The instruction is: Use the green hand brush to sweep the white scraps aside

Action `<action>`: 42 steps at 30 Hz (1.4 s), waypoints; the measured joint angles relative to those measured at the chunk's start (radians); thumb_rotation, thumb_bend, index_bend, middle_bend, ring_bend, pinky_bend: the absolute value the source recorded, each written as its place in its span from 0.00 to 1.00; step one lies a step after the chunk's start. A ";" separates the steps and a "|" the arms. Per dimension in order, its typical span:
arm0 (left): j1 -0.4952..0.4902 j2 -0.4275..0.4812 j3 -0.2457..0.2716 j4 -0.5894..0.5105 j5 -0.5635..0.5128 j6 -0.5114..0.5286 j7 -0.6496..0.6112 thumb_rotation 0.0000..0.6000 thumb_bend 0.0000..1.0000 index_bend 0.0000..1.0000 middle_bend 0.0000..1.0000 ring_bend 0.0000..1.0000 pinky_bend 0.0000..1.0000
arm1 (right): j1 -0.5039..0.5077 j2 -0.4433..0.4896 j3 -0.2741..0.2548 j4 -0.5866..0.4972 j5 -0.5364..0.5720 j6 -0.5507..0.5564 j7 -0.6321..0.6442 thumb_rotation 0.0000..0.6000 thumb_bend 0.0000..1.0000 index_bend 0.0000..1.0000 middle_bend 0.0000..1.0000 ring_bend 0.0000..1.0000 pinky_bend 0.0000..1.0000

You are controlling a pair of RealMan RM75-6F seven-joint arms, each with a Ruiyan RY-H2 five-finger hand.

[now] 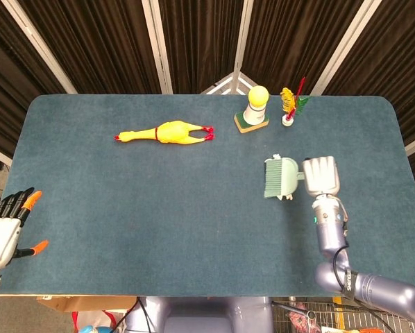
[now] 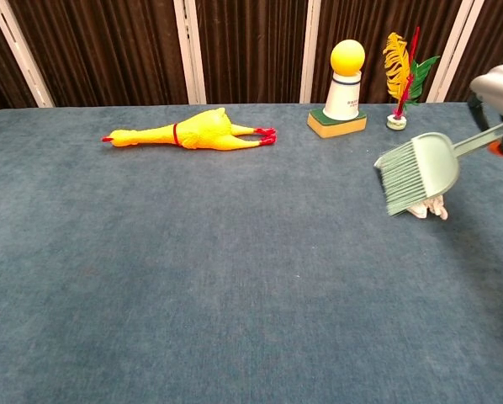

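Observation:
My right hand [image 1: 321, 177] [image 2: 497, 91] grips the handle of the green hand brush [image 1: 280, 177] [image 2: 420, 170], whose bristles point left. The brush head hangs over the white scraps [image 2: 430, 207] and hides most of them; only small white bits [image 1: 285, 197] show at its near edge and another at its far edge. My left hand [image 1: 5, 232] is open at the table's near left corner, away from everything, and shows only in the head view.
A yellow rubber chicken [image 1: 165, 132] [image 2: 188, 133] lies at the far middle-left. A white bottle with a yellow ball top [image 1: 254, 109] [image 2: 344, 91] and a small feather ornament [image 1: 291, 104] [image 2: 400, 77] stand at the far side, beyond the brush.

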 measured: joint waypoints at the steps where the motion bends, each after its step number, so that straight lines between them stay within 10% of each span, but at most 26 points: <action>1: 0.000 0.000 0.000 0.000 0.001 0.001 0.000 1.00 0.00 0.00 0.00 0.00 0.02 | 0.001 0.002 0.002 0.017 0.008 -0.001 0.000 1.00 0.50 0.85 0.99 0.98 0.80; 16: 0.003 -0.002 0.002 -0.002 0.012 0.012 0.005 1.00 0.00 0.00 0.00 0.00 0.02 | -0.029 0.175 0.020 0.020 0.019 0.066 -0.010 1.00 0.50 0.85 0.99 0.98 0.80; 29: 0.007 -0.009 0.004 -0.001 0.019 0.024 0.014 1.00 0.00 0.00 0.00 0.00 0.02 | -0.100 0.297 -0.015 -0.377 -0.142 0.127 0.113 1.00 0.50 0.85 0.99 0.98 0.80; 42: 0.004 -0.010 0.001 0.003 0.009 0.016 0.016 1.00 0.00 0.00 0.00 0.00 0.02 | -0.124 0.114 -0.123 -0.542 -0.266 0.111 0.145 1.00 0.50 0.84 0.99 0.98 0.80</action>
